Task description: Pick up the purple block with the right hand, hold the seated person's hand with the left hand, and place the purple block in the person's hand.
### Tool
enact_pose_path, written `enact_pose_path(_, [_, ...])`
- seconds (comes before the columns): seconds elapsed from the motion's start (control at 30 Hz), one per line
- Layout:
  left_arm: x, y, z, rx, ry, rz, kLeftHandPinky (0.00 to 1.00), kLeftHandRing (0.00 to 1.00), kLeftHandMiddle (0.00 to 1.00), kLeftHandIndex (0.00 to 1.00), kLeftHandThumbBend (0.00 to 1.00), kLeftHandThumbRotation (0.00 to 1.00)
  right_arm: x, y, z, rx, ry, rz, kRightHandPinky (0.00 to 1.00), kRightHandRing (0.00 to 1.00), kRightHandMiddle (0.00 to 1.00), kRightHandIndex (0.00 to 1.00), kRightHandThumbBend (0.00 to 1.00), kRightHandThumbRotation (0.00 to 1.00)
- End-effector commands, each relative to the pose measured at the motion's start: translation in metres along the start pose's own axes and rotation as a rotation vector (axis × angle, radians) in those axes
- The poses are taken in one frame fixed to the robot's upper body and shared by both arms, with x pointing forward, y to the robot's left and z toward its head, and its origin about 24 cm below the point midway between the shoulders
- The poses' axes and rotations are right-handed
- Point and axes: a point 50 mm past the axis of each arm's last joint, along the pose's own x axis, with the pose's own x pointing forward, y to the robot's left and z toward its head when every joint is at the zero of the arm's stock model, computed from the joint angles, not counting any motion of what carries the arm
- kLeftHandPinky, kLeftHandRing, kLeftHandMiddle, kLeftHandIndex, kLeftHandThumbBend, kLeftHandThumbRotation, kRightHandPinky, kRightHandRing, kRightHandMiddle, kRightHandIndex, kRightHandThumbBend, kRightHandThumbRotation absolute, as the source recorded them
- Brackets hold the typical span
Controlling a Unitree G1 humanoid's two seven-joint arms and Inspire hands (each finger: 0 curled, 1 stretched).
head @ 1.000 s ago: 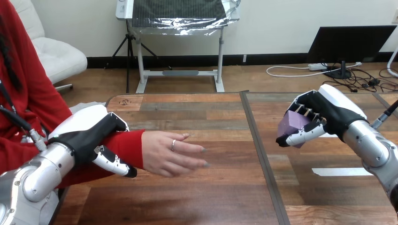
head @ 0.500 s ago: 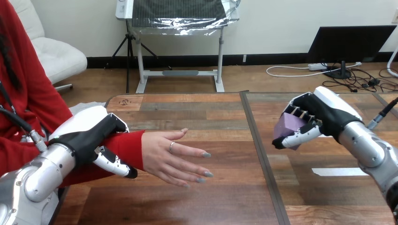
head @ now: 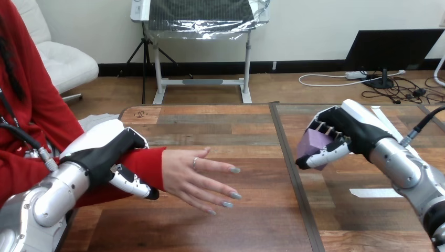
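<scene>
Now, look at your right hand (head: 357, 134). Its fingers are curled round the block (head: 310, 144), and the thumb pushes on it from below. The block is purple. You hold it up over the right half of the desk (head: 236, 118), just to the right of the dark line (head: 286, 157) that runs down the middle. A strip of white tape (head: 375, 192) lies flat on the desk, near your right arm.

Your left hand (head: 99, 155) is at the left side of the desk. Its fingers go over the top of the red sleeve (head: 144, 164) at the person's wrist, and the thumb comes round from below, so it has hold of the wrist.

The person's hand (head: 189, 176) sticks out past your left hand, low over the desk. Its fingers are spread a bit and point to the right.

The block and the person's hand are apart, with the dark line between them.
</scene>
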Motion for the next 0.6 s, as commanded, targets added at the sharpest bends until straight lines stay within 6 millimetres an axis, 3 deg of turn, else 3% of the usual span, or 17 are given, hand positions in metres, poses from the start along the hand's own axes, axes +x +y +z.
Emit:
enact_pose_path(0.0, [0.006, 0.068, 0.063, 0.064, -0.251, 0.284, 0.19, 0.25, 0.33, 0.36, 0.79, 0.00, 0.011, -0.028, 0.038, 0.049, -0.174, -0.123, 0.42, 0.43, 0.47, 0.49, 0.77, 0.00])
enact_pose_path(0.57, [0.015, 0.063, 0.071, 0.018, -0.282, 0.310, 0.20, 0.25, 0.33, 0.36, 0.76, 0.00, 0.015, -0.024, 0.054, 0.069, -0.240, -0.108, 0.39, 0.41, 0.45, 0.47, 0.78, 0.00])
